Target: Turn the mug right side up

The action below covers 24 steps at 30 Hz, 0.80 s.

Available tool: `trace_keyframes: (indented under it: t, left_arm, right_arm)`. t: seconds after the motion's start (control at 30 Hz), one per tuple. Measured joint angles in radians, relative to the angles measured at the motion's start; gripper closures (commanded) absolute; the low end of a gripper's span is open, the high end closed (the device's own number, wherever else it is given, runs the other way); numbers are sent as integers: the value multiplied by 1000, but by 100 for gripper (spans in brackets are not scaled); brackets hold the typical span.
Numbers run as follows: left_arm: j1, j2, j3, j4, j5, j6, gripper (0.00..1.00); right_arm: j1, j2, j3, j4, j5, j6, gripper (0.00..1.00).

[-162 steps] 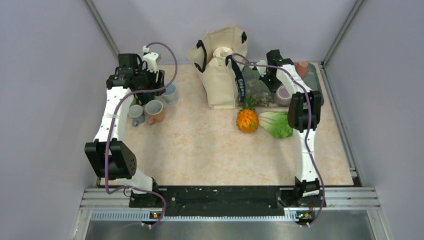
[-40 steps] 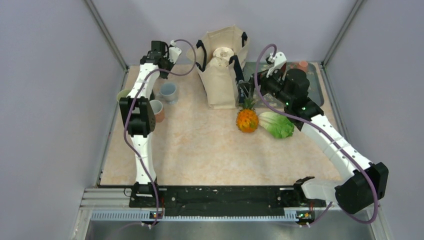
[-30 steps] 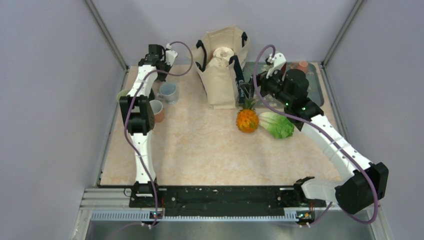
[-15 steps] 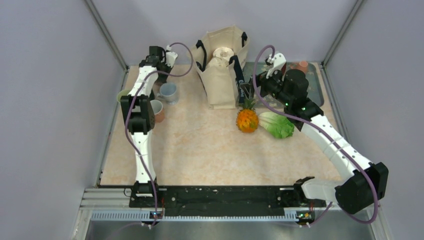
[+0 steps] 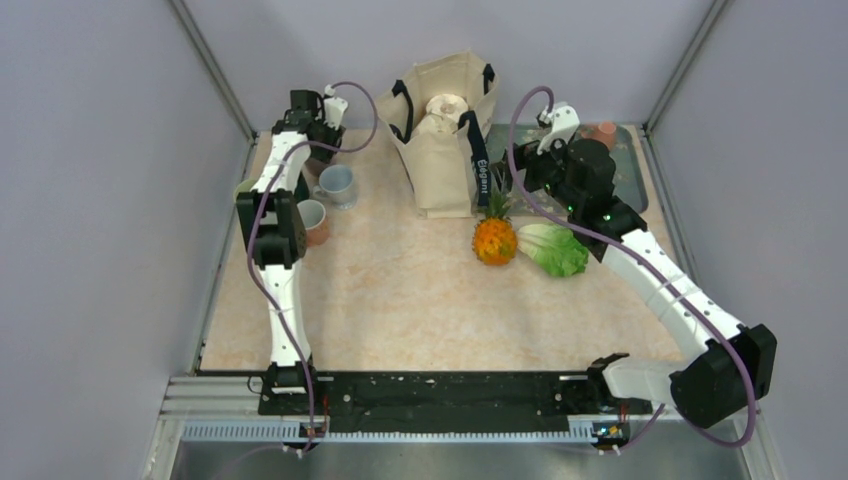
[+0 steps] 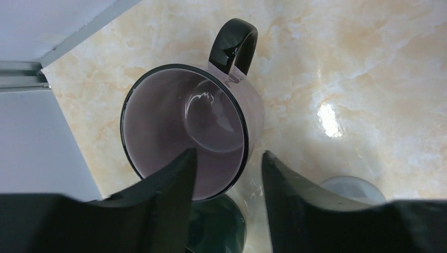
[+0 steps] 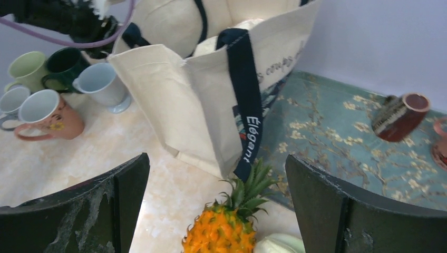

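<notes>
We see the mug (image 6: pixel 211 121) standing mouth-up at the far left corner of the desk (image 6: pixel 342 63), the left gripper (image 6: pixel 227 155) parted loosely astride its rim, and the right gripper (image 7: pixel 217 158) wide open beside the tote bag (image 7: pixel 184 95).

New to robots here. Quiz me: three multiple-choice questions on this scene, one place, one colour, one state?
1. The pineapple lies: A. beside the leafy green B. inside the bag C. on the blue mat
2. Handle of the mug under the left gripper: A. white B. black C. orange
3. That mug stands: A. upside down B. on its side C. mouth up
1 A, side by side on the table; 2 B, glossy black loop; 3 C, its inside shows.
</notes>
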Motion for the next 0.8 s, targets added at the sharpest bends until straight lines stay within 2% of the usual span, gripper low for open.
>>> trace_keyframes:
  t: [0.2,0.43,0.67,0.8]
  left_arm:
    - [0,-52,0,-16,29,-41,29]
    - [0,-264,-9,-56,87,-82,26]
    - [0,-552,-236,-80,167,-97,26]
    - [0,-632,-400,-95,199,-91,25]
  right_arm:
    - [-43,41,2,-12,144,108,1]
    - [-169,197,9,50,312,355,2]
    - [-189,482,150,148,455,479,4]
    - [-228,639,253,189,519,513,5]
